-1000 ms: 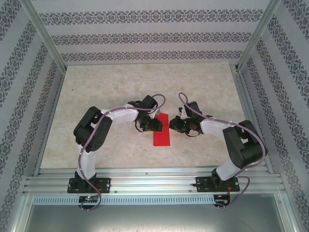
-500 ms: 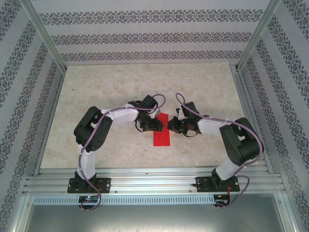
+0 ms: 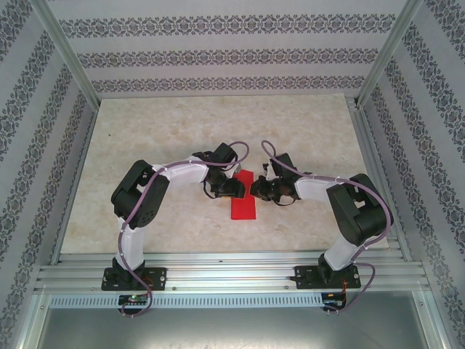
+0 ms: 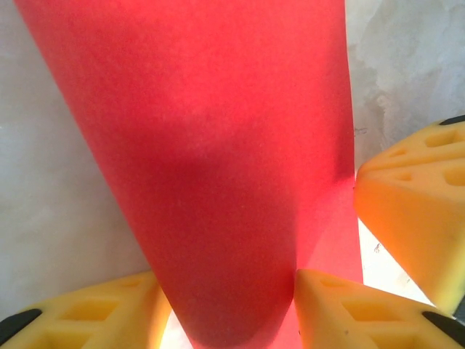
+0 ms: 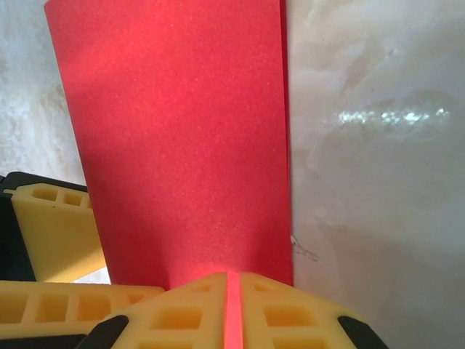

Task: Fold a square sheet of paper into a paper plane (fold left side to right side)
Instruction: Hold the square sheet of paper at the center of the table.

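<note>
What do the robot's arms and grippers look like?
Both the left arm and right arm have black joint housings, white links and a purple cable looping alongside. The fingers are yellow wedges with rectangular recesses and black patches.

Walls [image 3: 218, 69]: I see pale wallpaper, grey ornamental bands.
Table top [image 3: 160, 138]: beige, marbled, evenly lit.
Frame [image 3: 232, 273]: aluminium rails along the near edge.

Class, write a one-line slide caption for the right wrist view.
The right gripper reaches for the folded red paper sheet over a marbled table.
</note>
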Motion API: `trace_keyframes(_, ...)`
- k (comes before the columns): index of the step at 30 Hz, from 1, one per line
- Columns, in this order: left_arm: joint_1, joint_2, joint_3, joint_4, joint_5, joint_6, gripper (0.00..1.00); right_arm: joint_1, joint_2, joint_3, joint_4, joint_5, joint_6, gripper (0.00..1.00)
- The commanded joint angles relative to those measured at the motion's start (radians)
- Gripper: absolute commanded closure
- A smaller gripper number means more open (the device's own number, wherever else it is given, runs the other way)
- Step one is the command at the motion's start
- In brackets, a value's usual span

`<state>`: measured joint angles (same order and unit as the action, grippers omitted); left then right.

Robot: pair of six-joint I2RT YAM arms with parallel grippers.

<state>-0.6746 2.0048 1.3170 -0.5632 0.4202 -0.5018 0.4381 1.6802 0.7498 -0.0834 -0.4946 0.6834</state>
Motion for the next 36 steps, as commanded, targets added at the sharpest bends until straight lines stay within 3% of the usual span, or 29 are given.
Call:
trace_keyframes(1, -0.011, 0.074, -0.013, -0.009, -0.033, 0.014, 0.49, 0.017, 0.027, 0.036, -0.054, 0.036, -0.015, 0.87)
trace_keyframes(12, -0.011, 0.066, -0.02, -0.003, -0.035, 0.011, 0.48, 0.022, 0.072, 0.068, -0.168, 0.095, -0.057, 0.87)
trace_keyframes(25, 0.049, -0.17, -0.027, -0.036, -0.022, 0.013, 0.43, 0.032, 0.109, 0.092, -0.193, 0.108, -0.071, 0.88)
trace_keyframes(32, 0.047, -0.155, -0.048, 0.102, 0.136, -0.052, 0.6, 0.037, 0.113, 0.097, -0.207, 0.12, -0.075, 0.88)
trace_keyframes(36, 0.038, -0.116, -0.058, 0.151, 0.174, -0.072, 0.64, 0.037, 0.113, 0.102, -0.222, 0.126, -0.081, 0.88)
